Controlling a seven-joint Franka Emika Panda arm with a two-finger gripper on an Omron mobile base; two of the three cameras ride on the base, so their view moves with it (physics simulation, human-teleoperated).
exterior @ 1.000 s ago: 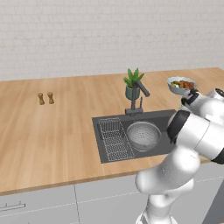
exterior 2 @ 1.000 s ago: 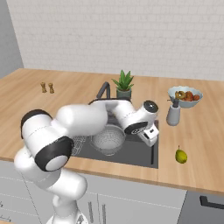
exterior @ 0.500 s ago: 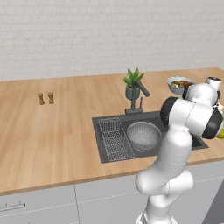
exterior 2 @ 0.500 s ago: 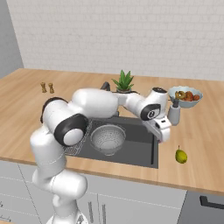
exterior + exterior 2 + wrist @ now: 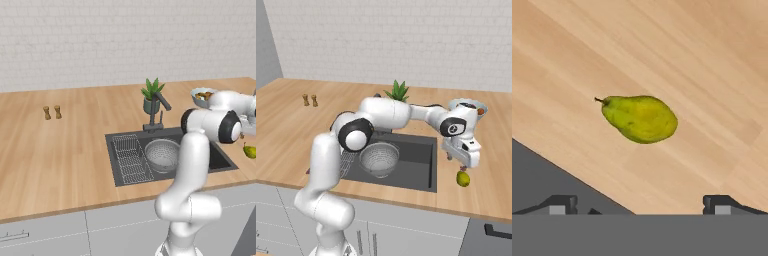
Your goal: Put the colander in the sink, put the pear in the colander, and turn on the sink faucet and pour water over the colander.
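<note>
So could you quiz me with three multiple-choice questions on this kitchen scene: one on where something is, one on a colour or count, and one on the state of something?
1. Where does the pear lie?
A. in the colander
B. on the wooden counter beside the sink
C. in the fruit bowl

2. How many small brown shakers stand on the counter at the far left?
A. two
B. four
C. none

3. How is the gripper right now?
A. shut on the pear
B. shut on the colander
C. open, above the pear

Answers:
1 B: the pear rests on bare wood next to the sink.
2 A: two stand side by side.
3 C: in the hand view the fingertips stand wide apart with the pear beyond them, untouched; the colander sits in the sink.
</note>
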